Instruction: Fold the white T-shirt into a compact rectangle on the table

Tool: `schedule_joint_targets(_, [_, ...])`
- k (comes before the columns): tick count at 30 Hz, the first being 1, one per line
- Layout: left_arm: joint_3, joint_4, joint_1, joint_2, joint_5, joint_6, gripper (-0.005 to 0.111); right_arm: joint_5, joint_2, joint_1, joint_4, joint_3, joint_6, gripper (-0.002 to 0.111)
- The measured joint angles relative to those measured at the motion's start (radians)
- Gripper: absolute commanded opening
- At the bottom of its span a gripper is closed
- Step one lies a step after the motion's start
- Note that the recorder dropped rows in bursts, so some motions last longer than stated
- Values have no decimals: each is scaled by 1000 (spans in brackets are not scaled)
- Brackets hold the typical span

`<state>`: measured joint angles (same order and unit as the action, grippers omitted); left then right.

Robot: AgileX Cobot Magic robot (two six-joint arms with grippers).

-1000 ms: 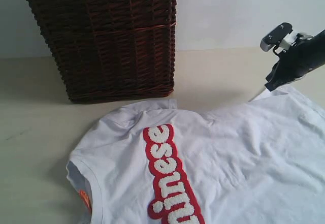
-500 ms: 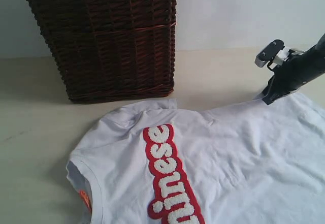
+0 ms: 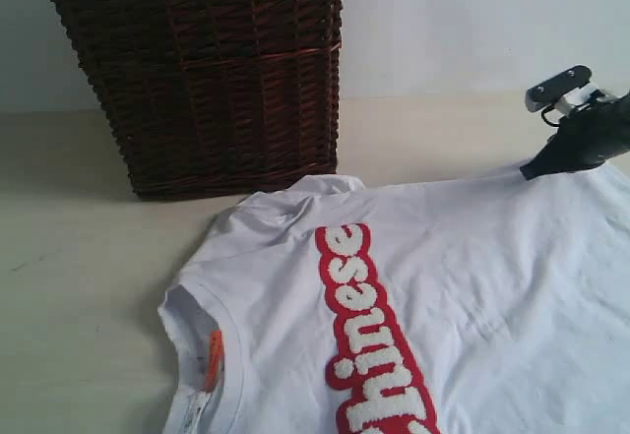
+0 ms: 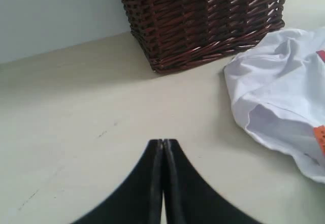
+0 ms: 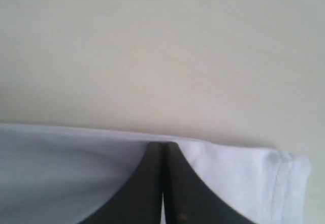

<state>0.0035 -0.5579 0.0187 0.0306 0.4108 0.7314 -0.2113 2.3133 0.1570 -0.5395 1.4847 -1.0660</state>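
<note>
Here, the wicker basket [image 3: 217, 80] stands on the worktop [image 3: 79, 257], its inside hidden. Just in front of it the white T-shirt [image 3: 472, 286] lies spread, its collar-to-hem axis running along the basket's front. The right fingers [image 5: 144, 183] clench its edge. The left fingers [image 4: 142, 188], pressed together, grasp nothing.

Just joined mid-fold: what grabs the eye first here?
The white T-shirt fills the near right of the table, its red band of fuzzy letters running down the middle. A dark wicker basket stands behind it at the far left. The right gripper pinches the shirt's far edge, while the left gripper is shut above the table.
</note>
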Motion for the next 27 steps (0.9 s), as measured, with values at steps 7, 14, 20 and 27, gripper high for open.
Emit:
schedule_joint_targets(7, [0,0,0,0,0,0,0,-50,-16,54,11,0,11,16])
schedule_joint_targets(14, [0,0,0,0,0,0,0,-248,-139,63,39,-10,4,52])
schedule_joint_targets(20, [0,0,0,0,0,0,0,-538,-277,44,-54,-10,-79,31])
schedule_joint_targets(27, [0,0,0,0,0,0,0,-977,-229,-116,-96,-79,-320,9])
